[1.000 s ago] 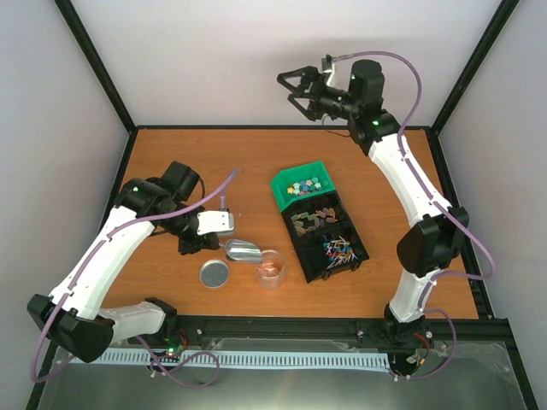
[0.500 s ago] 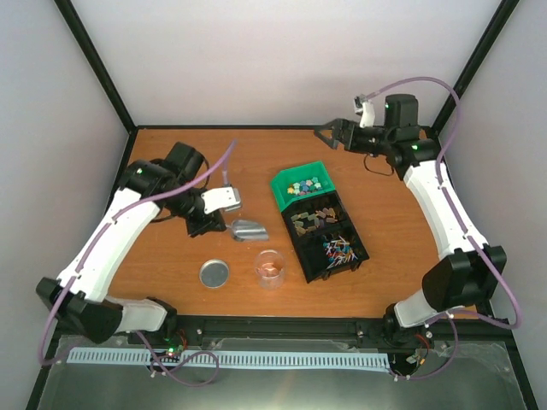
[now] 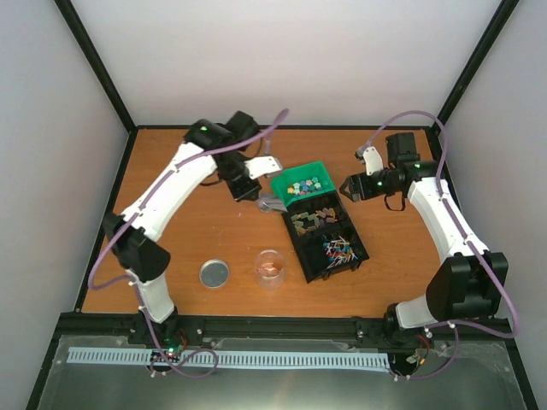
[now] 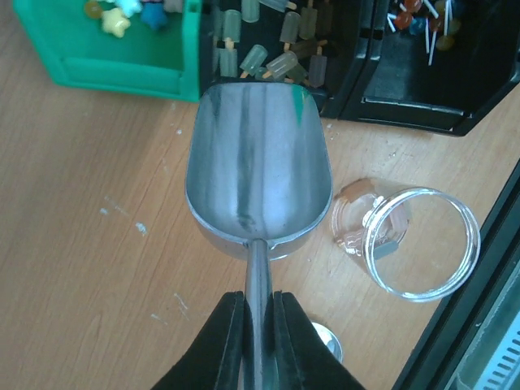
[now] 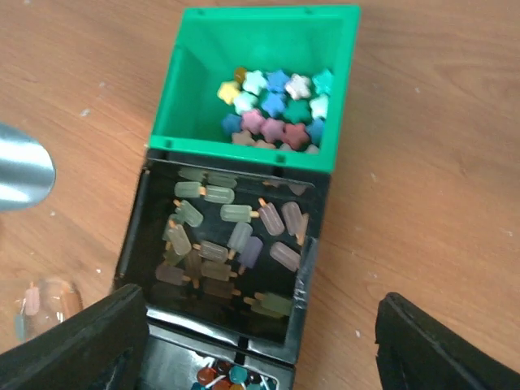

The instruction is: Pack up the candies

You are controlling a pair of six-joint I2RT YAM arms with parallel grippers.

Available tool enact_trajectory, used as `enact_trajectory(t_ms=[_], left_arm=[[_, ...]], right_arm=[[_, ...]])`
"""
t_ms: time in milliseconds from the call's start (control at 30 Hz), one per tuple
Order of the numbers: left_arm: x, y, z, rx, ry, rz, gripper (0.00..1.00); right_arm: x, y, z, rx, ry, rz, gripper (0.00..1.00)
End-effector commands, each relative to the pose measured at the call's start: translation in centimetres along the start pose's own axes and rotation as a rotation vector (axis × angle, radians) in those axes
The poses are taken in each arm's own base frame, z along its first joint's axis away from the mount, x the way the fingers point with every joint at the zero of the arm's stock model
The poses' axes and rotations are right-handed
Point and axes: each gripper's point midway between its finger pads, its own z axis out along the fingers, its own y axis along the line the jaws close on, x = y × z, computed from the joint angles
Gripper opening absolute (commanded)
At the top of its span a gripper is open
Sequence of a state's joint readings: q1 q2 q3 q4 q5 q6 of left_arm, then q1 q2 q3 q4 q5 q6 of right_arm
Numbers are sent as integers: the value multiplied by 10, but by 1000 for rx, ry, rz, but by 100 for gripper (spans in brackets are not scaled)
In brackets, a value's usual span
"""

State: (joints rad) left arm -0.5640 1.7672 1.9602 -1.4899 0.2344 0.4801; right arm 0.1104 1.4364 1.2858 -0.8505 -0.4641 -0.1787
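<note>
The candies (image 3: 303,185) are small star-like pieces in pink, yellow, green, blue and white. They lie in a green bin (image 3: 285,182), which also shows in the right wrist view (image 5: 276,106). My left gripper (image 4: 258,296) is shut on the handle of an empty metal scoop (image 4: 258,171). The scoop's mouth is just beside the green bin's near-left corner (image 3: 272,203). My right gripper (image 3: 346,189) is open and empty, hovering over the right side of the bins (image 5: 260,341). A clear glass jar (image 3: 270,267) stands open near the front.
Two black bins sit in front of the green one. One holds pale popsicle shapes (image 3: 312,220), the other lollipops with thin sticks (image 3: 339,250). A round metal lid (image 3: 214,273) lies left of the jar. Black frame posts border the table.
My left arm has carried the scoop from beside the jar up to the green bin. My right arm has swung down from the back wall to the right of the bins.
</note>
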Motion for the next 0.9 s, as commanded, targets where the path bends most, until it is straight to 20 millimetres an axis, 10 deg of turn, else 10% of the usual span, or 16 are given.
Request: enact_trajectory(t_ms=[0, 300, 867], left_arm=[[-16, -12, 22, -43, 107, 48, 1], [-54, -9, 71, -71, 198, 115, 1], [-66, -4, 136, -131, 263, 181, 1]], right_arm=[[18, -22, 9, 66, 66, -56, 72], [38, -17, 41, -51, 117, 33, 52], [71, -26, 91, -108, 244, 199, 39]])
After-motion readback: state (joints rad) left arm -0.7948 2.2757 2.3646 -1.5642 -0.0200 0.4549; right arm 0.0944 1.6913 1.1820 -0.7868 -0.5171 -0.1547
